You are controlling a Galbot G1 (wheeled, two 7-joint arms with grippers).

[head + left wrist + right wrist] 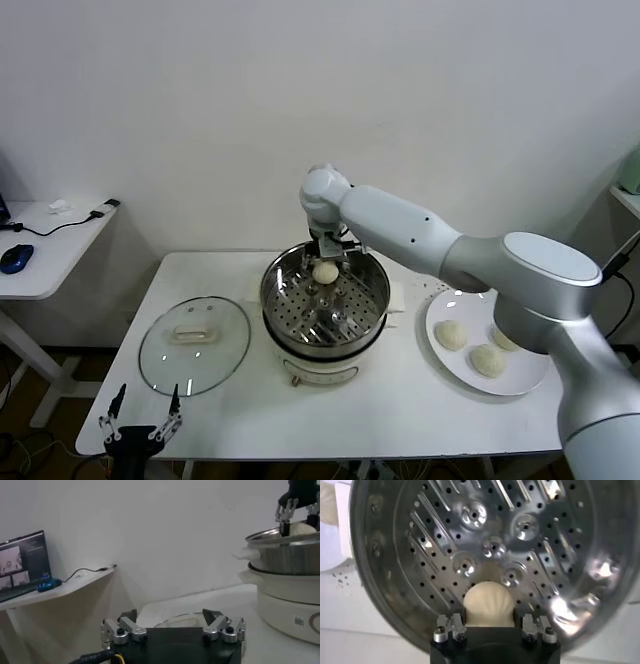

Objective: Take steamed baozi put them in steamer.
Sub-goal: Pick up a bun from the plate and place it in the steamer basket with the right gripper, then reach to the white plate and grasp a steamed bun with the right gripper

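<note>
1. You are in the placing step: the right tool [326, 262] hangs over the far side of the round shiny steel steamer basket [290, 312], clamped on one small round cream-white baozi [325, 271].
2. In the right wrist view that bun [488, 603] sits between the fingers [449, 629], above the perforated floor of the basket [420, 555], which looks bare of other buns.
3. Three more cream-white buns [451, 335] wait on the flat white plate [440, 362] at the right of the white surface [400, 410], well apart from the steamer.
4. Your next move, as I judge it, is to lower the bun to the perforated floor, part the fingers, lift clear of the rim, then go right for another.
5. The left tool [141, 427] is parked at the near left edge, its fingers standing apart, just near the round glass lid with a white handle [194, 343].
6. Hard to make out: whether the bun already touches the basket floor. The plate's right part is hidden behind the right arm.
</note>
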